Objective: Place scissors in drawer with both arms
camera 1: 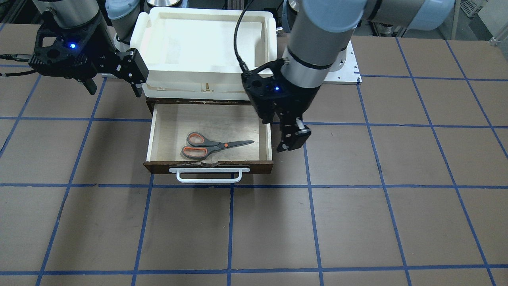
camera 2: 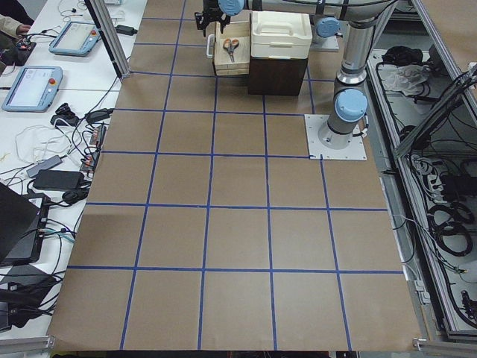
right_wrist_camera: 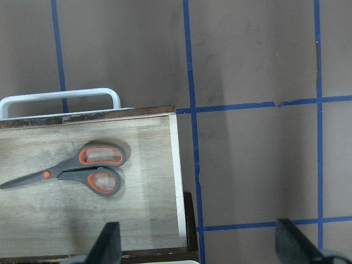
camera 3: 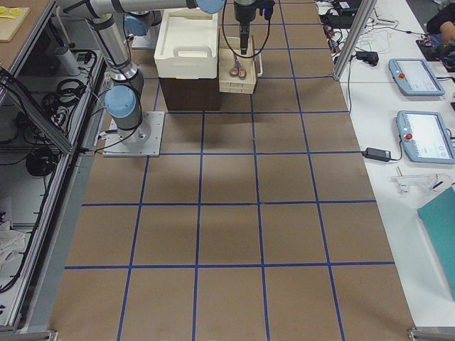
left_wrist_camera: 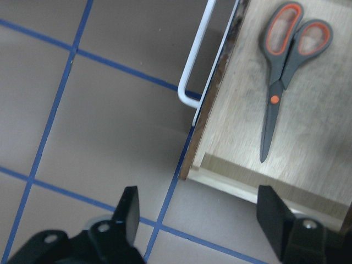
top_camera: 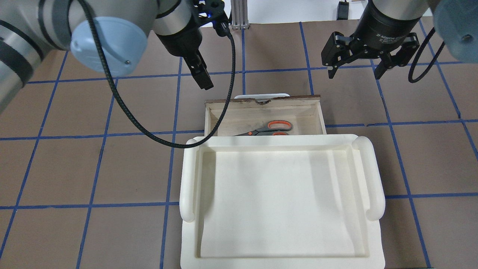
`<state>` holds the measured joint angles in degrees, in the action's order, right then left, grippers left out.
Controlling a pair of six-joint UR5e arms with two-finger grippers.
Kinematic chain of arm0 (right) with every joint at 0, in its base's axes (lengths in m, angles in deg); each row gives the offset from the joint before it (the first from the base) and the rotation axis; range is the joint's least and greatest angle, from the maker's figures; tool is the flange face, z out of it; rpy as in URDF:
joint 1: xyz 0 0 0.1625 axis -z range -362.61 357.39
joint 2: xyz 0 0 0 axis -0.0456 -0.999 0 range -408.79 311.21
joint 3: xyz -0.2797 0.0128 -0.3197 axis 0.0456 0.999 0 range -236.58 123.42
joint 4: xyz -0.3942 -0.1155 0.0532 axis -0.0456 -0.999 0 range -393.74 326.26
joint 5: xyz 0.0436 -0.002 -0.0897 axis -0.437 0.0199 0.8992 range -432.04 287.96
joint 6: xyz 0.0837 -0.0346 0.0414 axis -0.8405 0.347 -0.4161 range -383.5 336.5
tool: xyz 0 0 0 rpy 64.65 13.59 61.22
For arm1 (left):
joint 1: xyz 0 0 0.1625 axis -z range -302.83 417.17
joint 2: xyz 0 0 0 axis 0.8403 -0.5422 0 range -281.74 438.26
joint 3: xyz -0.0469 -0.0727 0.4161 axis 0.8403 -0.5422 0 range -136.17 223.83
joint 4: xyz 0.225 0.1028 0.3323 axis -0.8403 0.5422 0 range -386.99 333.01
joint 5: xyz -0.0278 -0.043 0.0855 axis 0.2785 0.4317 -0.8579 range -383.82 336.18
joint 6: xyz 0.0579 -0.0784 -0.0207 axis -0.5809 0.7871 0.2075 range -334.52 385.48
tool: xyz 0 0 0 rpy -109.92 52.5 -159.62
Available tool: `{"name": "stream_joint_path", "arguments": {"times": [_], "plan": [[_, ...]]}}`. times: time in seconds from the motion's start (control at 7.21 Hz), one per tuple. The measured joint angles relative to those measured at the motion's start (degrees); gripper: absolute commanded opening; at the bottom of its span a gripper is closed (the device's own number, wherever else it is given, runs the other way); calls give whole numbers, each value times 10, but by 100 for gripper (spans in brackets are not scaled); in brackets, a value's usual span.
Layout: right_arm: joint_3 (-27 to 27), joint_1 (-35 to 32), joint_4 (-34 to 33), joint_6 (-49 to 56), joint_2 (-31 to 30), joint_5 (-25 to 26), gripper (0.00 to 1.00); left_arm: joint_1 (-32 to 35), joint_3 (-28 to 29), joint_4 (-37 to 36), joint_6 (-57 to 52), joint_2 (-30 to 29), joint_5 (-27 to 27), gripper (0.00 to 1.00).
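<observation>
Left end effector (left_wrist_camera: 198, 193) is closest in the left wrist view: fingers (left_wrist_camera: 127, 212) spread wide at the bottom edge, released, nothing between them.

Scissors (left_wrist_camera: 283, 82):
- dark grey handles, orange loop linings, orange pivot dot, dark blades
- blades closed
- lying flat on the pale floor inside the drawer (camera 1: 206, 167)
- front-facing view: frame centre, close to the front panel, loops to the left, tips to the right
- not touching either end effector

Containers:
- drawer is pulled out, with dark brown front and pale plywood walls; only the scissors are inside
- white bar handle (camera 1: 208, 174) is on the front panel
- cream tray (top_camera: 186, 194) sits on top of the dark cabinet (camera 2: 276, 74), above the drawer, and fills the lower centre of the overhead view

Around:
- left end effector hangs right of centre in the front-facing view, just outside the drawer's right wall, over the table (camera 1: 357, 218)
- its black cable (top_camera: 224, 101) crosses the drawer's left corner in the overhead view
- right end effector (top_camera: 354, 71) is at upper right of the overhead view, well apart from the drawer, fingers spread wide, holding nothing
- table is brown with a blue tape grid
</observation>
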<state>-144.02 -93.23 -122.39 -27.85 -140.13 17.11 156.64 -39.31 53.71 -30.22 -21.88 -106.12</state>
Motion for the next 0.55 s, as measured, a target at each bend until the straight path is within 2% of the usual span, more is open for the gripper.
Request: {"name": "stream_joint_path", "arguments": {"times": [0.28,0.42,0.55], "plan": [[0,0,-2,4,-1,4,100,-65,0,31,57,34,-6,81],[0,0,-5,4,0,5,100,-85,-3,49,104,47,-8,92],[0,0,-7,1,0,5,100,-95,-6,63,173,59,-11,94]]}}
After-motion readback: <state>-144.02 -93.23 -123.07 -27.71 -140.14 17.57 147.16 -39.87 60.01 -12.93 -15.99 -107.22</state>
